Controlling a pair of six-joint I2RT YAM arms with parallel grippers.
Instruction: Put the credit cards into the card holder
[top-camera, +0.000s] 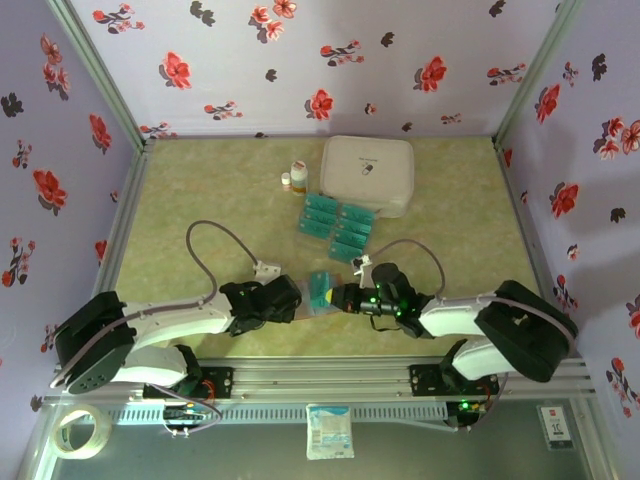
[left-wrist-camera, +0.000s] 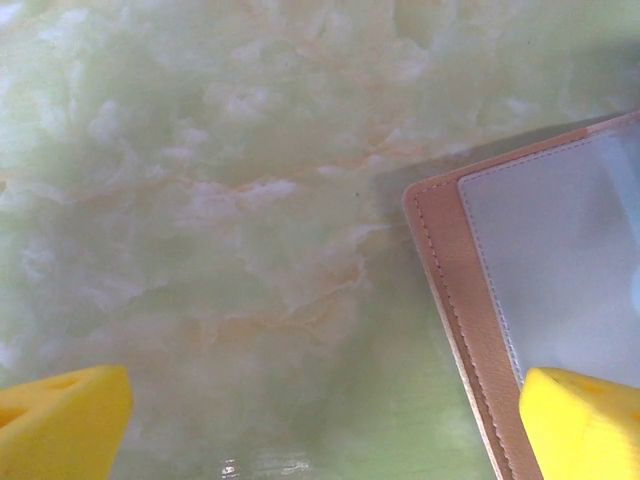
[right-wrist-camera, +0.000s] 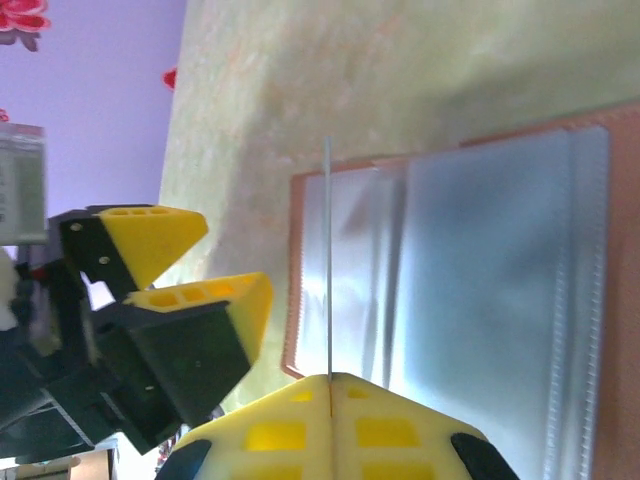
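Right jaws clamp credit card (top-camera: 321, 288) edge-on over open card holder (right-wrist-camera: 480, 300), likely for slotting; left jaws gape empty at its 9 o'clock, probably steadying.

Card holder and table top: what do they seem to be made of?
Card holder: leather or leather-look, with a matte reddish-brown rim and stitching. The inside pockets look like clear, slightly glossy plastic film, wrinkled and catching light.
Table top: smooth pale green marble-pattern surface, probably a printed laminate or vinyl, since the veining looks flat.
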